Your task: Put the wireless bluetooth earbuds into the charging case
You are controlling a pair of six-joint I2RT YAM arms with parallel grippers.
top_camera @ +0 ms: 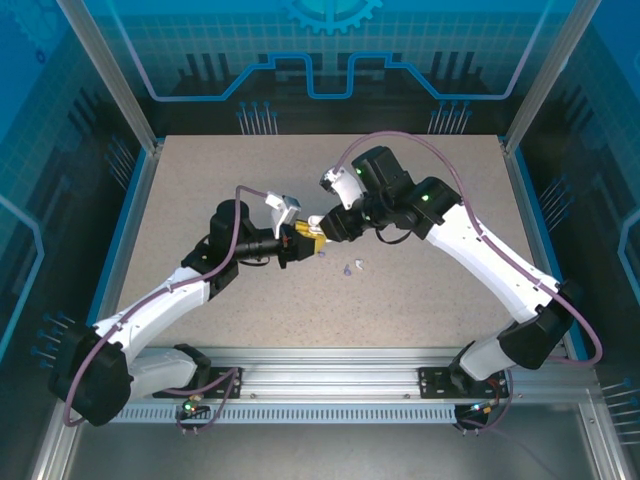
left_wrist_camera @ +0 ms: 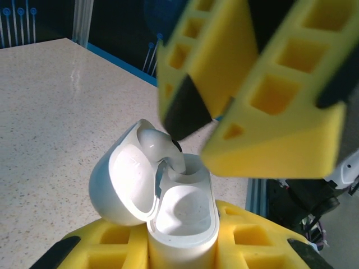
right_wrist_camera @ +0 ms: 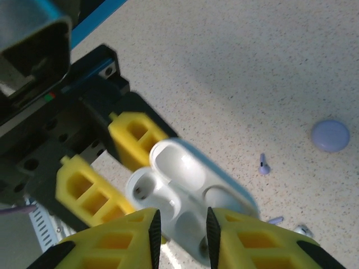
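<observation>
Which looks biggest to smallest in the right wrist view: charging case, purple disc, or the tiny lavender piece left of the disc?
1. charging case, largest, though its nearness to the camera inflates it
2. purple disc
3. lavender piece, smallest; it lies about as far off as the disc, so that ranking holds

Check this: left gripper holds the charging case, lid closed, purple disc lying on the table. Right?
One error: the lid is not closed. The left wrist view shows the charging case open, with its lid swung back. The rest is right: the left gripper holds the case, and the purple disc lies on the table.
</observation>
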